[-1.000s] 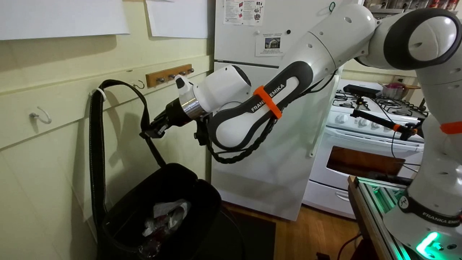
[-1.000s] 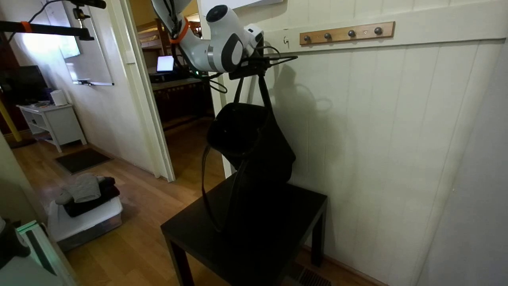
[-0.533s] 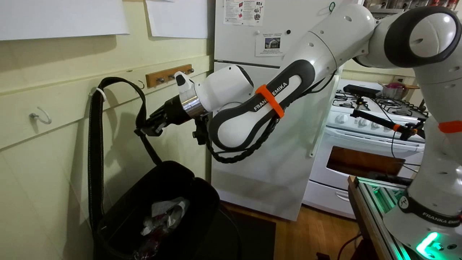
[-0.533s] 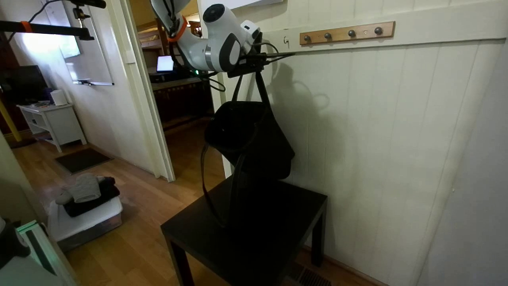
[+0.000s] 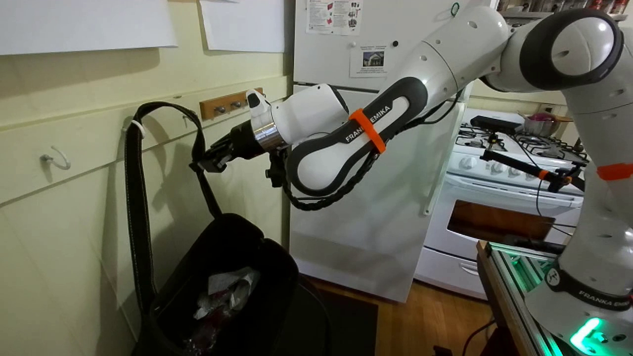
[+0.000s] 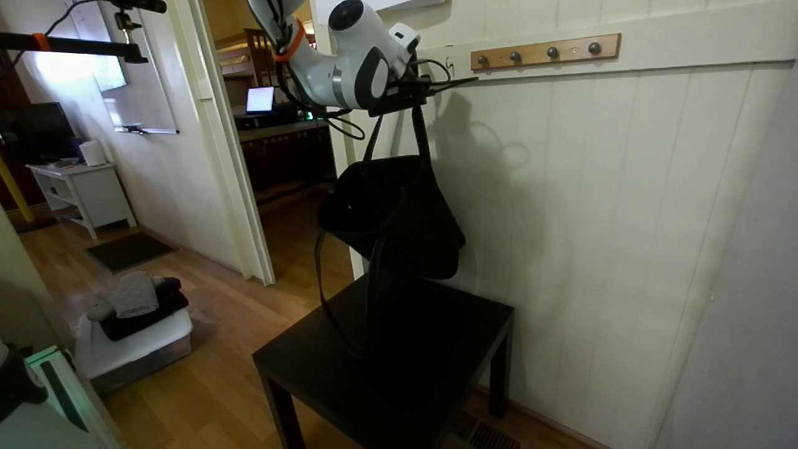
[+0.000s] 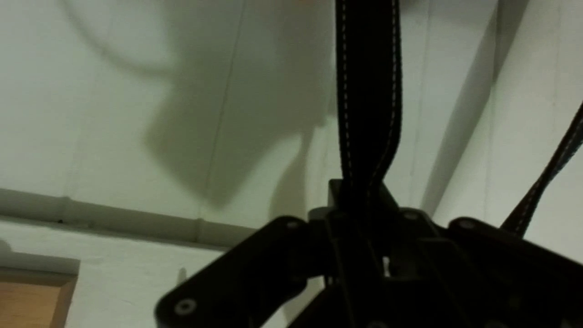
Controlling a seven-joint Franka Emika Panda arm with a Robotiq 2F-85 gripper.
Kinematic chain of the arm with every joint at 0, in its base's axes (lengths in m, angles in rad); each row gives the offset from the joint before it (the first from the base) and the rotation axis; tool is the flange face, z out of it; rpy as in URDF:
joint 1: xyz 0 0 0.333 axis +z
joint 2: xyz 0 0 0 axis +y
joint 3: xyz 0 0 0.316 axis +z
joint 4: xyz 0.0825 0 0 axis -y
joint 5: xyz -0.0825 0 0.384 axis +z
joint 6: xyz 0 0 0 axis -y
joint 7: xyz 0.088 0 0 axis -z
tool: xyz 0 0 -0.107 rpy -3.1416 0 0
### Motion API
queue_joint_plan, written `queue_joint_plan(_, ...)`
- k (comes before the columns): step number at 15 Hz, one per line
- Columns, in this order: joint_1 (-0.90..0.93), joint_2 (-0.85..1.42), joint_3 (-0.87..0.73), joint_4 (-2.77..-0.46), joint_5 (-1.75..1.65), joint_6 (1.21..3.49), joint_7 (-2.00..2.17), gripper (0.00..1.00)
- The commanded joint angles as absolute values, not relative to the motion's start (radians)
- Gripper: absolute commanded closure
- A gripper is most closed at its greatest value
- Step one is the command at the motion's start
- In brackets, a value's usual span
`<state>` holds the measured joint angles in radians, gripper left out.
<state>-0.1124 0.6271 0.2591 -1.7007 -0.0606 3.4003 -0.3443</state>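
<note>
Beneath the claw (image 5: 198,165), black bag (image 6: 431,229) lengthwise aslant, mouth (image 6: 368,194) upward.

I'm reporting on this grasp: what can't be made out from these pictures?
Pinched stretch of the strap: wrist view, covered by the gripper.
Whether the bag touches the table: an exterior view, black against black.
What the crumpled pale thing inside is: an exterior view, deep shadow.
Print on the fridge notice: an exterior view, too small.
Top of the larger white sheet: an exterior view, cut by the upper edge.
</note>
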Motion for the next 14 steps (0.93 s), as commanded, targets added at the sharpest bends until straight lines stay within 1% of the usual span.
queue_joint_plan(1,-0.103,0.65,0.254,-1.642,-0.058,3.373,-0.346,0.96)
queue_joint_plan(8,-0.049,0.708,0.248,-1.52,-0.061,3.251,-0.347,0.96)
queue_joint_plan(11,-0.051,0.726,0.276,-1.483,-0.07,3.219,-0.356,0.96)
queue_joint_plan(14,-0.07,0.747,0.328,-1.46,-0.088,3.239,-0.393,0.96)
